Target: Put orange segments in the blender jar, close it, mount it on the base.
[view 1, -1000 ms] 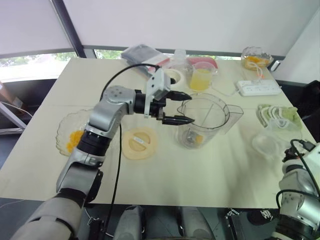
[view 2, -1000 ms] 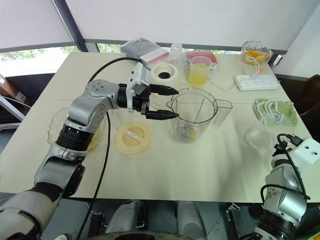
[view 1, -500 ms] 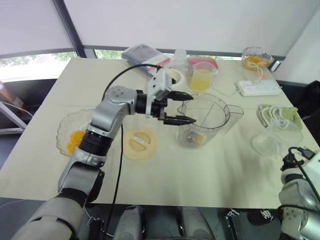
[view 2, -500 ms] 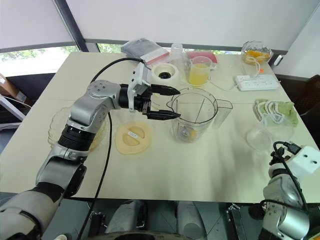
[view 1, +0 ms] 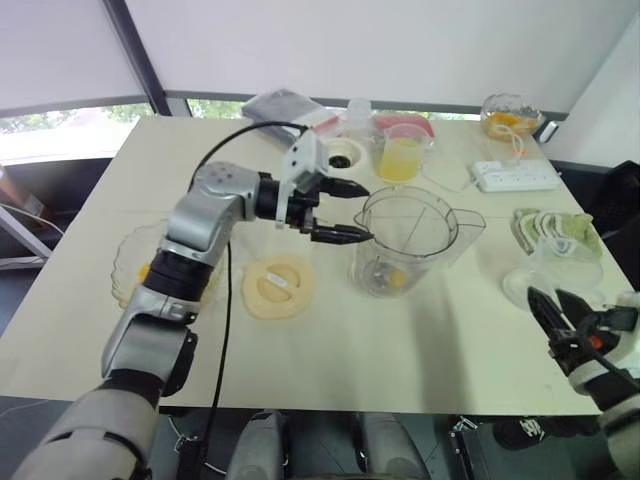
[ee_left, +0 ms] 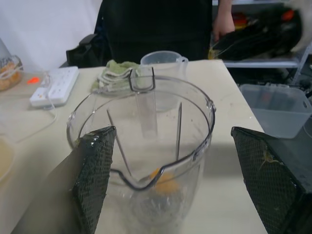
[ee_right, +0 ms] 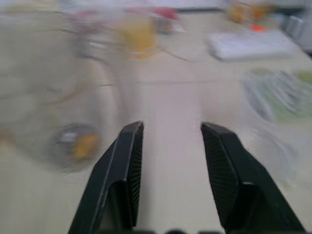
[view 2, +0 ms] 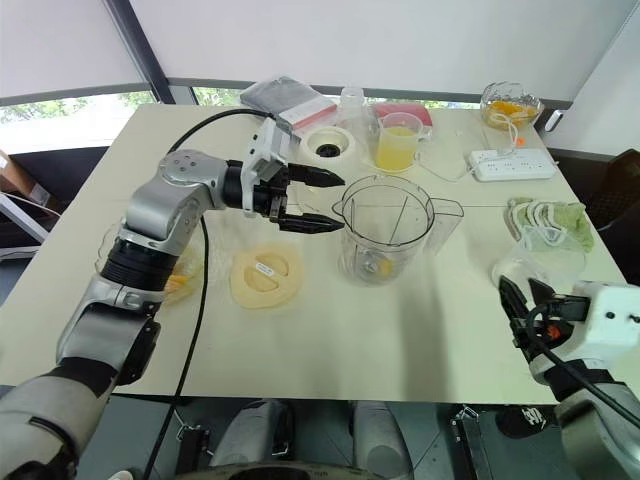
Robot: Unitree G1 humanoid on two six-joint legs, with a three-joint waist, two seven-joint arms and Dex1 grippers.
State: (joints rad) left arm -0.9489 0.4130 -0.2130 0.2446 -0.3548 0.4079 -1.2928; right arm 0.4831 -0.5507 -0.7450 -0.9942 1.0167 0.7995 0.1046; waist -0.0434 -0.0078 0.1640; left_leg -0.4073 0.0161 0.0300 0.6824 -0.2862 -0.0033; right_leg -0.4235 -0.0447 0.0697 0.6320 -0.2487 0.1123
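- Since a second ago our right gripper (view 2: 522,305) has swung up into view at the near right edge; the left gripper (view 2: 318,202) has backed a little off the jar rim, to the left.
- Blender jar (view 2: 385,232) stands mid-table, open-topped, with orange segments (ee_left: 165,181) at its bottom. The round cream lid (view 2: 266,275) lies flat just left of it, and the base (view 2: 327,148) sits beyond, toward the far side.
- More segments sit in the glass bowl (view 1: 135,268) at the left.
- Next step, we reckon: either fetch more from the bowl or pick up the lid. For the lid, come down flat over its rim and seat it square before any lift.
- Left claw is spread wide, holds nothing and touches nothing, its fingers (ee_left: 95,165) level with the jar.
- Right claw is part open and empty, well clear of the jar.
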